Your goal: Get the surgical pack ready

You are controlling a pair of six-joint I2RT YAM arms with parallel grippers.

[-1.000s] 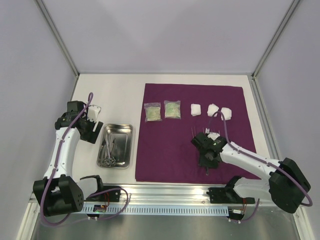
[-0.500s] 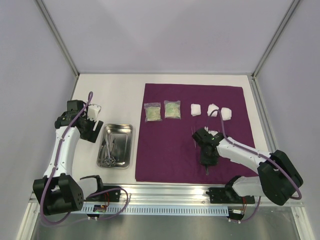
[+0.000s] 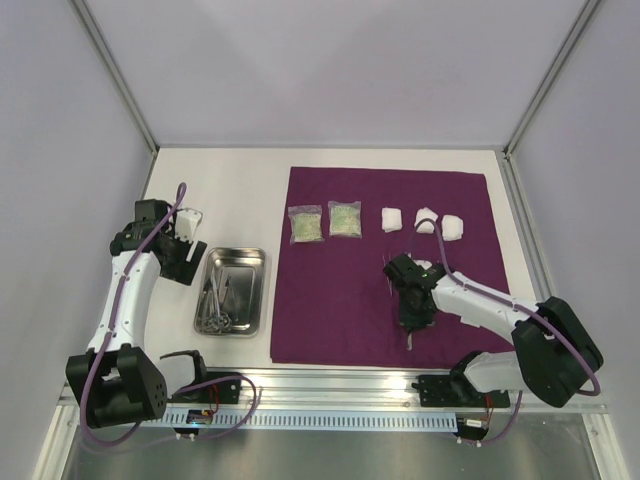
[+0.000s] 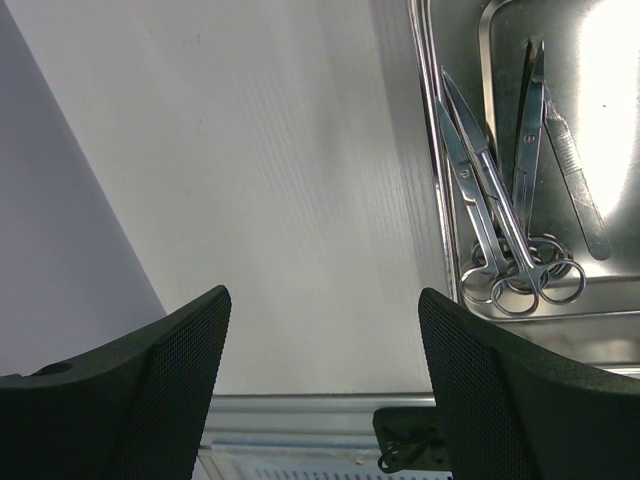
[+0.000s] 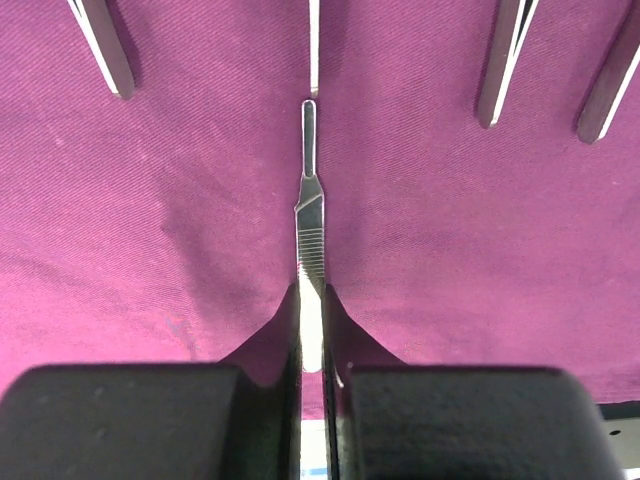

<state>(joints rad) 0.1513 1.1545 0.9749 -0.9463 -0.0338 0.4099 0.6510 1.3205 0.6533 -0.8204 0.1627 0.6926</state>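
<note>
The left gripper [image 4: 320,345] hangs wide open and empty at 10 o'clock of the shiny steel tray [image 3: 258,290], which holds slim scissors [image 4: 495,230]. On the flat woven purple sheet [image 3: 330,310], clear packets [image 3: 306,225] and fluffy gauze pads [image 3: 424,218] lie toward 12 o'clock. Toward 5 o'clock the right gripper [image 5: 311,300] pinches a ribbed steel handle [image 5: 310,225], so the layout looks partly done.

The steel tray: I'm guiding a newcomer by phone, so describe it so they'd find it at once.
On the white table, look just left of the purple cloth. The tray sits there on the bare tabletop, off the cloth. It is the only shiny steel rectangle, with scissors lying inside.
</note>
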